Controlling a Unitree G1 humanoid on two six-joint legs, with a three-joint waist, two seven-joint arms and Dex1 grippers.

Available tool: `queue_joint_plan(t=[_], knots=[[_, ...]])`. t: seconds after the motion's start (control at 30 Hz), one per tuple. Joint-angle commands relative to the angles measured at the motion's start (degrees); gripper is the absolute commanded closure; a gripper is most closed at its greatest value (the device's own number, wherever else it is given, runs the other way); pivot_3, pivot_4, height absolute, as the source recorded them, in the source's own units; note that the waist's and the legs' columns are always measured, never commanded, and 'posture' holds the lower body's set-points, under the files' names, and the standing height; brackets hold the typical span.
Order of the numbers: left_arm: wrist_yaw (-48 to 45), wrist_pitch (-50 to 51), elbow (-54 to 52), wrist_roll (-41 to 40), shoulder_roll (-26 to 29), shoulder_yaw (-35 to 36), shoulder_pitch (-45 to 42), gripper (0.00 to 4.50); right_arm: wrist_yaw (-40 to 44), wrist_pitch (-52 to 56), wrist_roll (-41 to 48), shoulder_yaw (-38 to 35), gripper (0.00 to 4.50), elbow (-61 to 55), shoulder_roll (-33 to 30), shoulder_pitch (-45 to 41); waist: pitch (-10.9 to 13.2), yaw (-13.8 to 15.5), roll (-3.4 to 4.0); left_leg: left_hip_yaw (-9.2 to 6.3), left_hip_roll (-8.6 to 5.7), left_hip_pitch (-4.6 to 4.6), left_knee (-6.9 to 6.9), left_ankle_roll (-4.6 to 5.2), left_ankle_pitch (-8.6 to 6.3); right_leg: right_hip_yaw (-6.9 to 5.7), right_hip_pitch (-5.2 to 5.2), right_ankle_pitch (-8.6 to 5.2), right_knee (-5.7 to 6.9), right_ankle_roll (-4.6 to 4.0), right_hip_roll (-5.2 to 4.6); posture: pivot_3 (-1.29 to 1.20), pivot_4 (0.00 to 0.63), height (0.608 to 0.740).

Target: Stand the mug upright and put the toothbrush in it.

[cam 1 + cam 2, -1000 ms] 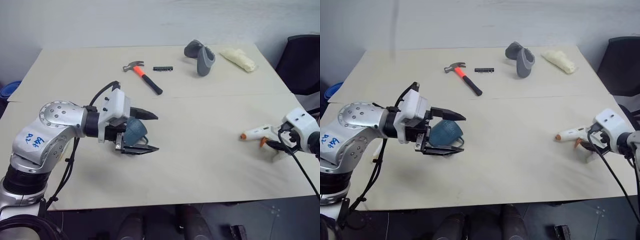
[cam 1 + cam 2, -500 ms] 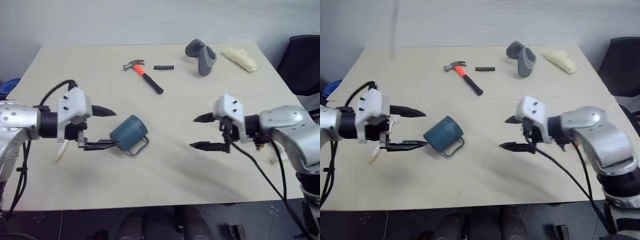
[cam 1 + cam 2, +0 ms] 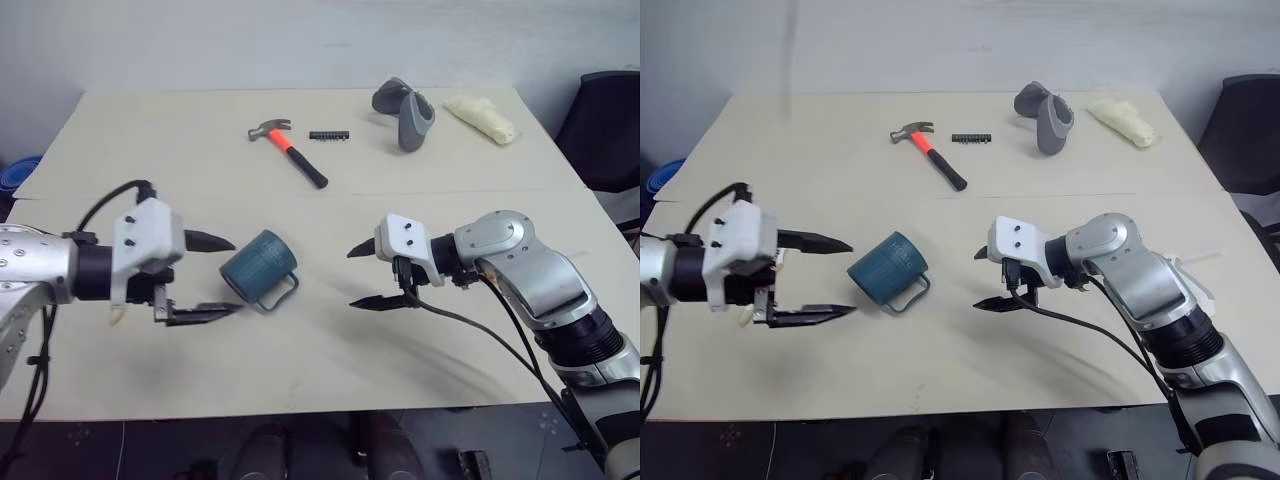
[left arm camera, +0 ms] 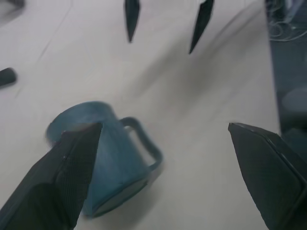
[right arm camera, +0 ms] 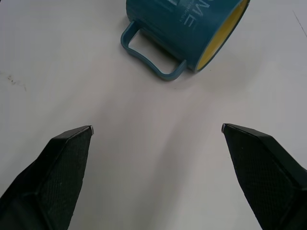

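The teal ribbed mug lies on its side in the middle of the table, its loop handle toward my right arm. Its yellow inside shows in the right wrist view. My left gripper is open, its fingertips level with the mug's left edge, one on each side, not touching. My right gripper is open too, pointing at the mug from the right with a gap of bare table between. A pale end of the toothbrush peeks out under my left hand; the rest is hidden.
At the back of the table lie a hammer with an orange-and-black handle, a black bit strip, a grey object and a pale yellow lump. The white glue gun lies behind my right arm. A dark chair stands at the right.
My left gripper has drawn back to the left, off the mug. My right arm has swung left from the glue gun to the table's middle, turning to face the mug.
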Motion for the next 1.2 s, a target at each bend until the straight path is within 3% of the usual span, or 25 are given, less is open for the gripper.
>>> queue_joint_plan(t=[0.03, 0.23, 0.47, 0.77, 1.2], knots=[[3.7, 6.7, -3.1, -4.9, -0.2, -2.9, -3.4, 0.00, 0.0, 0.9, 1.0, -3.6, 0.01, -2.3, -2.0, 0.6, 0.0, 0.1, 0.00, -0.01, 0.00, 0.01, 0.01, -0.01, 0.01, 0.00, 0.00, 0.00, 0.04, -0.01, 0.00, 0.00, 0.150, 0.740], [7.9, 13.1, -2.0, 0.3, 2.1, -12.4, -5.2, 0.00, 0.7, 5.3, 5.6, -12.2, 0.01, -7.9, -9.0, 6.5, 0.0, 0.3, 0.00, -0.03, -0.05, 0.00, 0.01, -0.01, 0.00, -0.01, 0.01, -0.01, -0.01, -0.02, 0.01, 0.00, 0.150, 0.740], [9.5, 9.8, 0.8, 10.4, 1.9, -21.2, -6.1, 0.00, -4.7, 12.1, 10.3, -21.7, 0.01, -13.5, -11.8, 11.7, 0.0, 0.2, -0.01, 0.03, -0.02, 0.08, 0.01, 0.00, 0.00, 0.05, 0.02, -0.05, -0.11, -0.09, 0.04, 0.00, 0.150, 0.740], [11.9, 6.3, 4.6, 20.6, -0.8, -26.7, -7.2, 0.00, -8.6, 15.2, 13.2, -23.7, 0.01, -18.2, -12.0, 14.9, 0.0, 0.3, -0.01, 0.02, -0.03, 0.03, 0.01, 0.00, 0.01, 0.04, 0.02, -0.04, -0.07, -0.08, 0.04, 0.00, 0.150, 0.740], [13.3, 4.3, 10.0, 28.1, -4.5, -27.4, -10.1, 0.00, -8.1, 13.2, 14.3, -22.4, 0.01, -18.2, -13.3, 15.5, 0.0, 0.3, -0.03, 0.01, -0.03, 0.04, 0.01, 0.01, 0.01, 0.03, 0.02, -0.04, -0.12, -0.07, 0.04, 0.00, 0.150, 0.740]])
